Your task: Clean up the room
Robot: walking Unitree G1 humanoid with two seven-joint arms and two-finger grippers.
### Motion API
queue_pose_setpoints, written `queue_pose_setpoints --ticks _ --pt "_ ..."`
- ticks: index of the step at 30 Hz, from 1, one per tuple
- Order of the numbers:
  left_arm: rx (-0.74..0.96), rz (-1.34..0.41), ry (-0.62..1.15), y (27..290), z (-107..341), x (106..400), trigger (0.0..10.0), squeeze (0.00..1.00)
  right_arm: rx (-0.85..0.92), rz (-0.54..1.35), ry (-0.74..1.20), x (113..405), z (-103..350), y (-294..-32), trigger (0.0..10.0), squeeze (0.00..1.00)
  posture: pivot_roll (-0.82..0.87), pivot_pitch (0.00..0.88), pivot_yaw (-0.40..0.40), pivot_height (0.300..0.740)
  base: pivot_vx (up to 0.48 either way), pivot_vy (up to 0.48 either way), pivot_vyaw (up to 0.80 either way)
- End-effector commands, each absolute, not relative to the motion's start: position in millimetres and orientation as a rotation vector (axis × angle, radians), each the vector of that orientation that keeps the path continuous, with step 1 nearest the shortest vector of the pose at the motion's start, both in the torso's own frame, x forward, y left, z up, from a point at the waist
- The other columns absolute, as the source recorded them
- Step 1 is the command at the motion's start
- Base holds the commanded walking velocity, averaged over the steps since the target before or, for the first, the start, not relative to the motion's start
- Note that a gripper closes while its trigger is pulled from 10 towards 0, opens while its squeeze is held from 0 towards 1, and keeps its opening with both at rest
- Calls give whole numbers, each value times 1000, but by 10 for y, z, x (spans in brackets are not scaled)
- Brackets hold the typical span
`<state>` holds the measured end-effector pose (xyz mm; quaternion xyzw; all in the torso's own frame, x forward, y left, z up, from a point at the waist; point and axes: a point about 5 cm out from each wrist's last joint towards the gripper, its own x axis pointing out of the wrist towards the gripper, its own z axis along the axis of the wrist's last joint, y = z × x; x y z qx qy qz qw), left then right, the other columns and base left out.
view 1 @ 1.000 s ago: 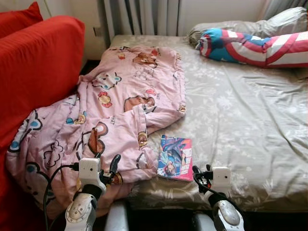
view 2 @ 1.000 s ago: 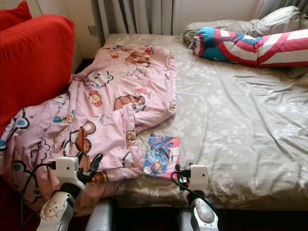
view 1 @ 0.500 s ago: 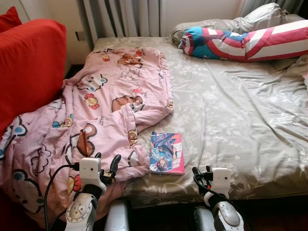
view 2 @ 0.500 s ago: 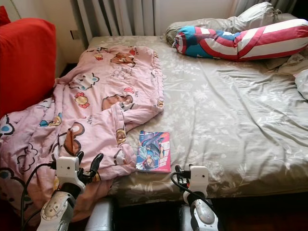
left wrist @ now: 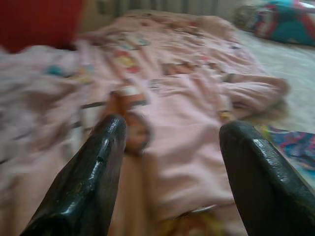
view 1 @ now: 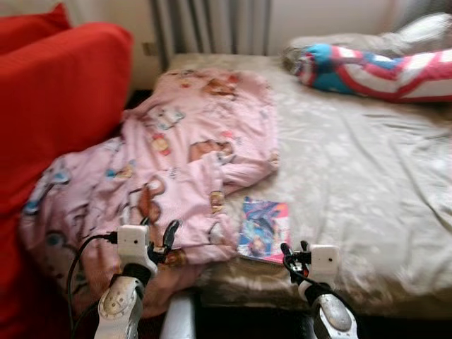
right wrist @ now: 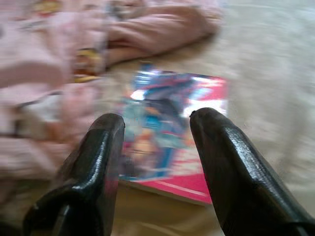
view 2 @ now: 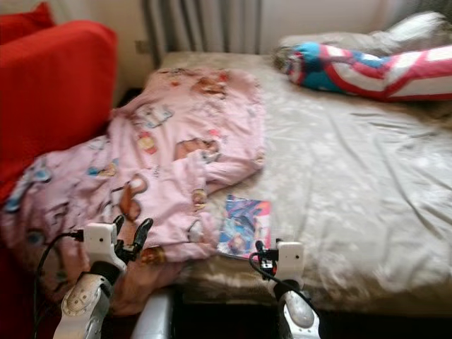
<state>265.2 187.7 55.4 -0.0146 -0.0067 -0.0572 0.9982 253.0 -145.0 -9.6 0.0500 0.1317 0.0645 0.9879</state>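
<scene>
A pink cartoon-print blanket [view 1: 176, 155] lies crumpled over the left side of the bed [view 1: 367, 183] and spills off its near left corner. A colourful book [view 1: 265, 229] lies flat on the grey floral sheet near the bed's front edge, right beside the blanket. My left gripper [view 1: 157, 239] is open, low in front of the blanket's hanging edge [left wrist: 167, 123]. My right gripper [view 1: 293, 256] is open and empty, just short of the book [right wrist: 172, 132], which shows between its fingers [right wrist: 231, 162]. All views are blurred.
A red sofa [view 1: 56, 106] stands close against the bed's left side. A long red, white and blue bolster [view 1: 381, 70] and a grey pillow [view 1: 424, 32] lie at the head of the bed. Curtains [view 1: 212, 28] hang behind.
The whole picture has shifted right and down, so the camera has moved; more of the red sofa shows. Both grippers stay open in the same pose.
</scene>
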Motion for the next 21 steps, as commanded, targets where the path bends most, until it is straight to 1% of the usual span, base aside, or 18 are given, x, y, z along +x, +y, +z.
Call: queue_pose_setpoints --ticks 1,2,3,12,17,20,21 --pt "-43 -109 1 1876 524 2640 10000 0 98 136 268 2514 -106 -1449 10000 0 80 59 -4 603 0 0 800" --pt "-43 -109 0 1877 529 2646 10000 0 97 137 270 2519 -104 -1447 10000 0 79 67 -3 603 0 0 800" --pt "-42 -108 -1 1881 535 2657 10000 0 105 136 269 2527 -99 -1444 10000 0 78 81 -3 603 0 0 0" --pt "-38 -108 -7 1883 559 2686 10000 0 113 122 265 2554 -84 -1451 10000 0 77 113 -1 603 0 0 0" --pt "-33 -115 -9 1882 566 2689 10000 0 113 68 259 2559 -81 -1498 10000 0 78 120 2 603 0 0 0" --pt "-32 -115 -10 1884 569 2690 10000 0 122 22 259 2572 -76 -1560 10000 0 79 123 3 603 0 0 0" --pt "-32 -116 -10 1886 570 2691 10000 0 140 -18 262 2587 -73 -1620 10000 0 80 123 3 603 0 0 0"
